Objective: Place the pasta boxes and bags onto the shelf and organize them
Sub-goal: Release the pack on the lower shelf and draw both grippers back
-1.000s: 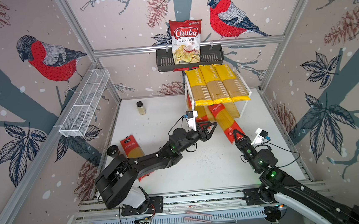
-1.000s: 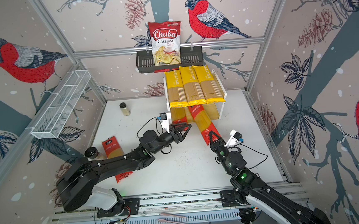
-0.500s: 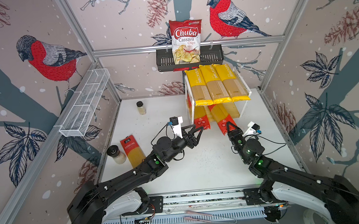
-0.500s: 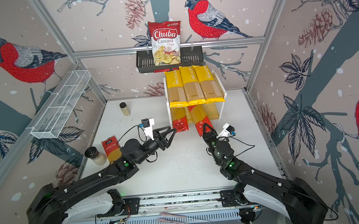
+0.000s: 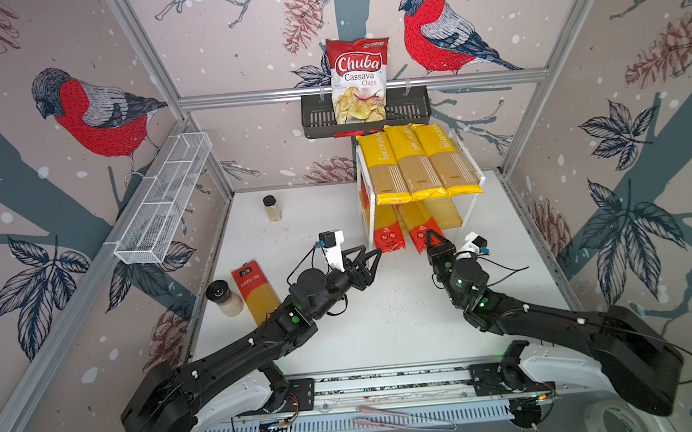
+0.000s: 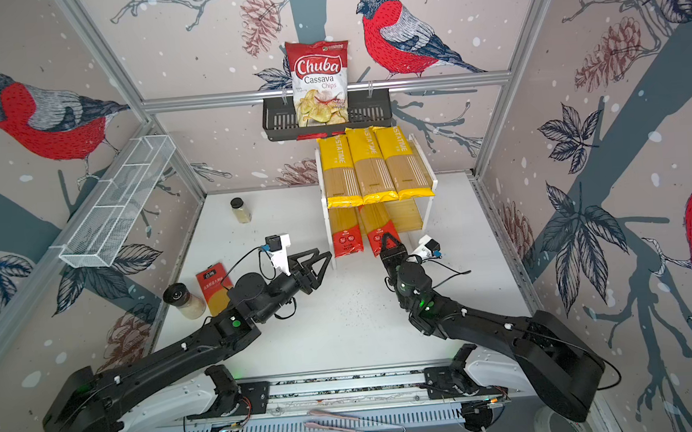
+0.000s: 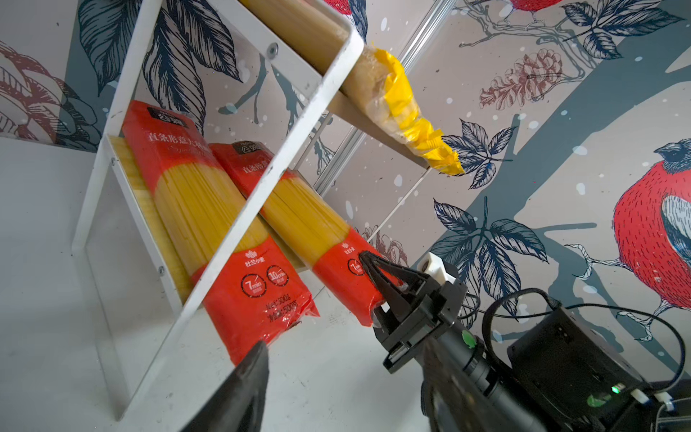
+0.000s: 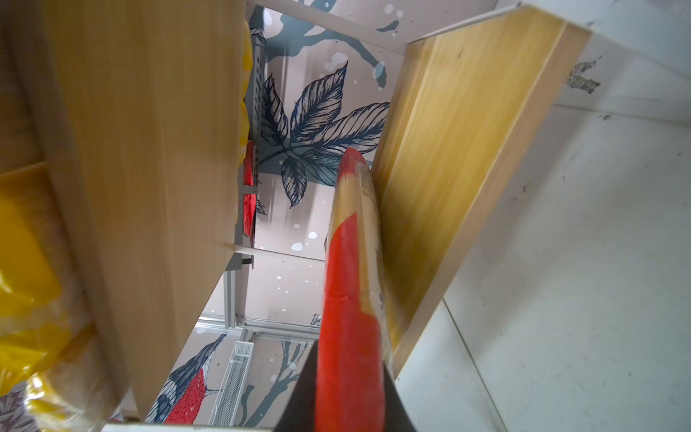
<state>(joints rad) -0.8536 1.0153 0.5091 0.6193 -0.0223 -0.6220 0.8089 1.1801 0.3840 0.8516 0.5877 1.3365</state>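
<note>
The shelf (image 5: pixel 373 213) (image 6: pixel 327 226) stands at the back right, with three yellow pasta packs (image 5: pixel 416 166) (image 6: pixel 370 169) side by side on its top board. On the lower board lies one red pack (image 5: pixel 387 235) (image 7: pixel 209 209). A second red pack (image 5: pixel 418 226) (image 7: pixel 306 220) (image 8: pixel 349 299) lies next to it, my right gripper (image 5: pixel 432 238) (image 6: pixel 388 241) (image 8: pixel 349 374) shut on its near end. My left gripper (image 5: pixel 370 257) (image 6: pixel 322 260) (image 7: pixel 344 392) hangs open and empty just left of the shelf's front. A third red pack (image 5: pixel 258 290) (image 6: pixel 216 288) lies on the table at the left.
A Chuba chips bag (image 5: pixel 359 78) stands in the black wall basket (image 5: pixel 316 119) above the shelf. A white wire basket (image 5: pixel 168 196) hangs on the left wall. A small jar (image 5: pixel 272 208) and a black-lidded shaker (image 5: pixel 223 298) stand on the table.
My right gripper has pushed the red pack from a slant further into the lower tier. My left gripper drew back from that pack towards the left.
</note>
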